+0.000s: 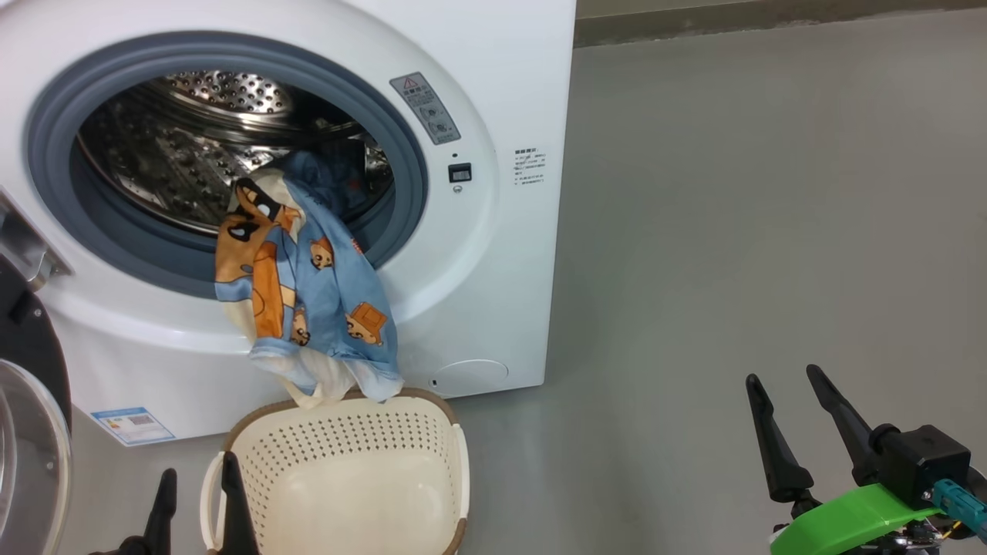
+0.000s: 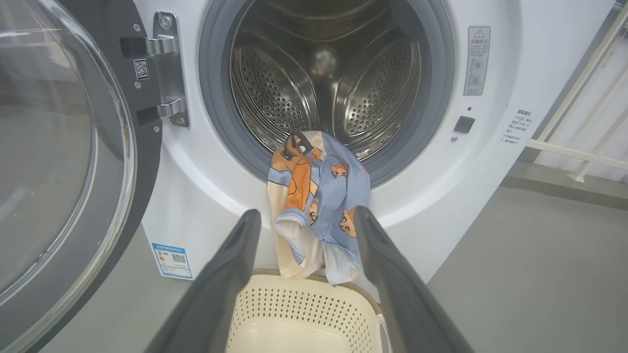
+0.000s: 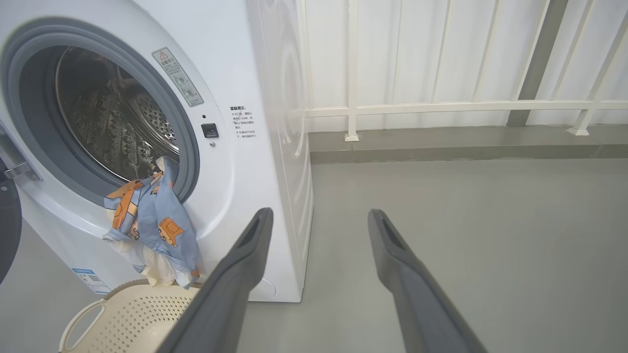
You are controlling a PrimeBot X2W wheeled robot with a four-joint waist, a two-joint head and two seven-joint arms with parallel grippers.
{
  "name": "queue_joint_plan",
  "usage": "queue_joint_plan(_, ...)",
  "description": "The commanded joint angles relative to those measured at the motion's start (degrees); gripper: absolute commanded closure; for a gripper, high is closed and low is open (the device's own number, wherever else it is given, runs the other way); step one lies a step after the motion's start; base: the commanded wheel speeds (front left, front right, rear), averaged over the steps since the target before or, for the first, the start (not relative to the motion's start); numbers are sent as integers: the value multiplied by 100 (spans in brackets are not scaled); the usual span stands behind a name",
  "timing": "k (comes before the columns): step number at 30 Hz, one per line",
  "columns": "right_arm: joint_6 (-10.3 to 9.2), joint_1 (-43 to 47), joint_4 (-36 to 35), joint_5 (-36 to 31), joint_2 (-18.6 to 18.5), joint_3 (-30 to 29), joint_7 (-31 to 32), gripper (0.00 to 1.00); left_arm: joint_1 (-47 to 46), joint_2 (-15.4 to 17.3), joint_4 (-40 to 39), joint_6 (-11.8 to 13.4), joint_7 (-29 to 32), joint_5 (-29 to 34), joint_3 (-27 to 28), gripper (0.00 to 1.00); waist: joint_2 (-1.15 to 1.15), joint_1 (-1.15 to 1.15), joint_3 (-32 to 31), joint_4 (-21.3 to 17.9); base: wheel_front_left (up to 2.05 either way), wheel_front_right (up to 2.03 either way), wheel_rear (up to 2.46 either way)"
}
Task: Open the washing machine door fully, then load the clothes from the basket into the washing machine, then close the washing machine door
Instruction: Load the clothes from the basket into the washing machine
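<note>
The washing machine stands with its door swung wide to the left. The clothes, light blue with orange cartoon prints, hang over the gasket lip, part inside the drum and part trailing down onto the basket's back rim. The cream basket sits on the floor below the opening with no cloth on its bottom. My left gripper is open, low in front of the basket. My right gripper is open over bare floor to the right, holding nothing.
Grey floor stretches to the right of the machine. A white railing and pale wall run behind it. The open door and its metal hinge take up the space on the left.
</note>
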Motion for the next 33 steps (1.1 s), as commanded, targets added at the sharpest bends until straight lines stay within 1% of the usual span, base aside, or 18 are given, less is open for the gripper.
queue_joint_plan(1,25,-29,-182,-27,-55,127,13,0,-84,69,-176,13,-9,-43,179,0,0,0,-6,8,0,0,0)
queue_joint_plan(21,25,-79,-168,5,-25,173,-64,0,-183,110,-85,3,34,-155,143,0,0,0,174,-80,0,0,0)
queue_joint_plan(33,25,-240,-178,40,-26,217,-118,0,-492,118,216,-8,109,-259,141,0,0,0,497,-183,0,0,0)
